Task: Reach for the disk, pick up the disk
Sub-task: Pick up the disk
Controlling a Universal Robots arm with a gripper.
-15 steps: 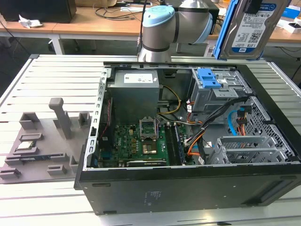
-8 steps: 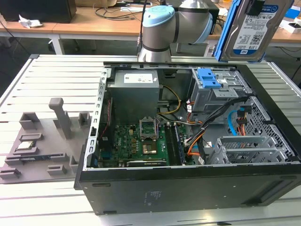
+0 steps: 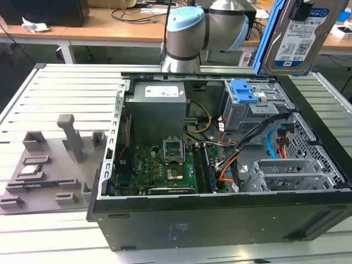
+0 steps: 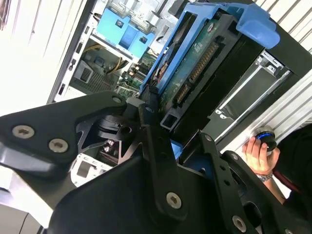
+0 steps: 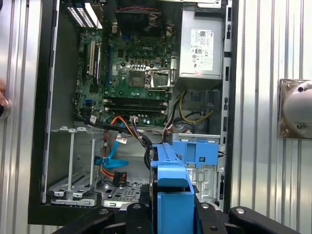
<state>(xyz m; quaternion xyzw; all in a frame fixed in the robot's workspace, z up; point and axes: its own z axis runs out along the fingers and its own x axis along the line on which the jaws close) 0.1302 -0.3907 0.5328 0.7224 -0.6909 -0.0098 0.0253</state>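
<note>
1. We see 1 robot arm standing behind 1 open computer case on a slatted metal table.
2. We count 1 disk, lifted clear of the case and held tilted above its far corner on the exterior view's right; its barcode label faces the exterior camera, and 1 blue side rail runs along its edge.
3. In the second wrist view the disk hangs edge-on in its blue rails, circuit board and connector showing, with the gripper clamped on its near end; 2 black fingers press against it from either side.
4. In the first wrist view the blue rail of the disk rises between the gripper's 2 black links.
5. Inside the case we count 1 green motherboard, 1 grey power supply and 1 grey drive cage carrying 1 blue latch.
6. We note 1 empty metal bay at the case's front on the exterior view's right, with orange and blue cables beside it.
7. On the exterior view's left lies 1 grey fixture tray with several upright blocks.
8. In the second wrist view 1 person's hand rests at the table's edge, holding a small dark round object.
</note>
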